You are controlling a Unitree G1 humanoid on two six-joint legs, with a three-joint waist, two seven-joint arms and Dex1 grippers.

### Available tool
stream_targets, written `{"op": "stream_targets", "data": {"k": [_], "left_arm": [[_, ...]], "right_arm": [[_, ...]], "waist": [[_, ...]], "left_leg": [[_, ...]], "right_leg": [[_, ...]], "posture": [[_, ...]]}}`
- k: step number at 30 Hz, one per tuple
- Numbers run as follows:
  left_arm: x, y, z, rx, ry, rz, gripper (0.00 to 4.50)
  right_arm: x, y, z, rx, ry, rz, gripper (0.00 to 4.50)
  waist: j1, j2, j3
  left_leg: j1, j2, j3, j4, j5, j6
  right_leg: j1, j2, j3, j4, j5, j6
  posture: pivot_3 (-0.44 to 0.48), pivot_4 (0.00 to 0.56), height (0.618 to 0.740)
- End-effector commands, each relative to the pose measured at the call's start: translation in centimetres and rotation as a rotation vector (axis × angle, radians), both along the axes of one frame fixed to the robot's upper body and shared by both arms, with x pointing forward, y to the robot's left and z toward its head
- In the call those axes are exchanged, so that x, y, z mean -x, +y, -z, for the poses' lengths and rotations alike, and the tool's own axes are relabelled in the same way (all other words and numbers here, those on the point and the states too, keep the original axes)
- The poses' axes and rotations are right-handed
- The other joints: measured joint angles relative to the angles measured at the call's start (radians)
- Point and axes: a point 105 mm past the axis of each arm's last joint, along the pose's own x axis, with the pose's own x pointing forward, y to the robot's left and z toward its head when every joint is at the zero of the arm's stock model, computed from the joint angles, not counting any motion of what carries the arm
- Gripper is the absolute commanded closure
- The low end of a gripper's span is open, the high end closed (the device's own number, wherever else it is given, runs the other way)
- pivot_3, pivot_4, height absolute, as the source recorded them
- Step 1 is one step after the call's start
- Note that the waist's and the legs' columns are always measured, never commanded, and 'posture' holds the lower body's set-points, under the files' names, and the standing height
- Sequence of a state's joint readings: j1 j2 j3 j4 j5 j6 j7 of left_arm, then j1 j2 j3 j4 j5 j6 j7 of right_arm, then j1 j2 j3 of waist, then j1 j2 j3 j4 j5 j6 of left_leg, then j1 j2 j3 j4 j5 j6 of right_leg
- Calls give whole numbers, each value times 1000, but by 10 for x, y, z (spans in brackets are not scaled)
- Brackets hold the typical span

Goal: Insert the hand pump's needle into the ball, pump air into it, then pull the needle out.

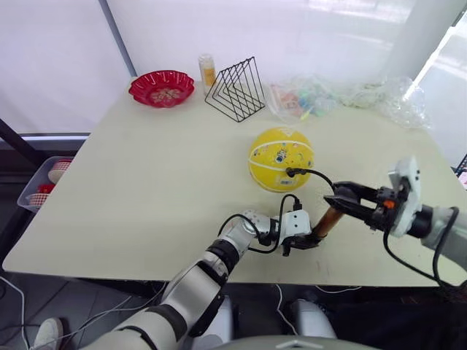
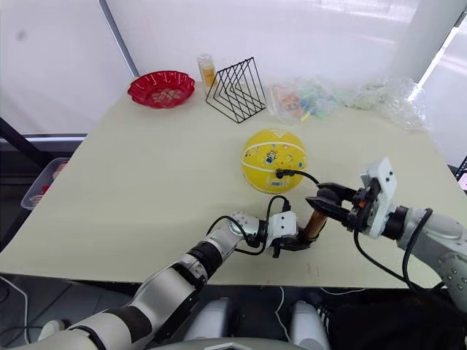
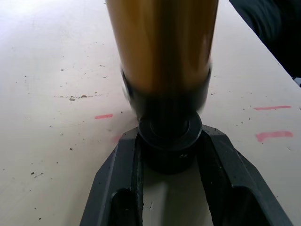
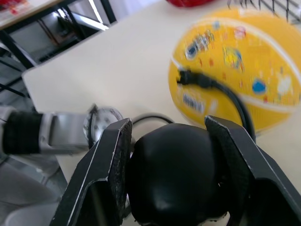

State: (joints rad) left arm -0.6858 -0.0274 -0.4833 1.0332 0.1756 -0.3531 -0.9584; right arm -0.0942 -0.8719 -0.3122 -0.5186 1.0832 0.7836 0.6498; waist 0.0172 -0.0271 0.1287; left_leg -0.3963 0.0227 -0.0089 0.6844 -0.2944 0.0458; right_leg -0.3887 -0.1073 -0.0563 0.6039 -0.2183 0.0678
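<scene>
Nearest, the left tool (image 1: 301, 240) clamps the hand pump (image 1: 327, 221) by its lower black cap on the counter (image 1: 146, 182), while the right tool (image 1: 343, 198) grips its black handle. The hose arcs to the needle (image 1: 291, 173), seated in the ball (image 1: 281, 159) just beyond. A hard stroke could tug the hose, rolling the ball and bending or freeing the needle.

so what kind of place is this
Probably an indoor test or demo room, not a home: a plain table against white screen walls, with staged props such as a red bowl, a wire rack and a ball.
</scene>
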Motion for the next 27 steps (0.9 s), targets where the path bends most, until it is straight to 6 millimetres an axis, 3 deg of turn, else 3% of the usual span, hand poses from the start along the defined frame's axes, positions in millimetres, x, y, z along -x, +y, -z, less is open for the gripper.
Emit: {"op": "stream_targets", "data": {"k": [1, 6, 9, 18, 24, 27], "left_arm": [[30, 58, 75, -322, 203, -46, 3378], [30, 58, 75, -322, 205, -45, 3378], [30, 58, 75, -322, 206, -44, 3378], [30, 57, 74, -319, 204, -44, 3378], [29, 57, 74, -317, 206, -48, 3378], [29, 57, 74, -317, 206, -48, 3378]], "right_arm": [[-4, -31, -65, -12, -194, 97, 2527], [1, -41, -102, -18, -247, 115, 2527], [1, -41, -106, -7, -241, 117, 2527], [-4, -11, -9, 89, -5, 75, 2527], [-5, -1, 37, 106, 48, 88, 2527], [-3, -2, 39, 104, 29, 86, 2527]], "waist": [[0, 1, 1], [0, 0, 1], [0, -1, 1], [0, -5, -2], [0, -4, -3], [-1, -3, -3]], "left_leg": [[0, 0, 0, 0, 0, 0], [0, 0, 1, 0, 0, 0], [-1, 0, 1, 0, 0, 0], [0, 0, 0, 0, 0, 0], [0, 0, -1, 0, 0, 0], [0, 0, -2, 0, 0, 0]], "right_leg": [[0, 0, 0, 0, 0, 0], [0, -1, 0, 0, 0, 0], [0, -2, 0, 0, 0, 0], [0, -1, 1, 0, 0, 0], [0, 0, 1, 0, 0, 0], [1, 3, 4, 0, 0, 0]], "posture": [[0, 150, 735], [0, 150, 735], [0, 150, 735], [0, 150, 735], [0, 150, 735], [0, 150, 735]]}}
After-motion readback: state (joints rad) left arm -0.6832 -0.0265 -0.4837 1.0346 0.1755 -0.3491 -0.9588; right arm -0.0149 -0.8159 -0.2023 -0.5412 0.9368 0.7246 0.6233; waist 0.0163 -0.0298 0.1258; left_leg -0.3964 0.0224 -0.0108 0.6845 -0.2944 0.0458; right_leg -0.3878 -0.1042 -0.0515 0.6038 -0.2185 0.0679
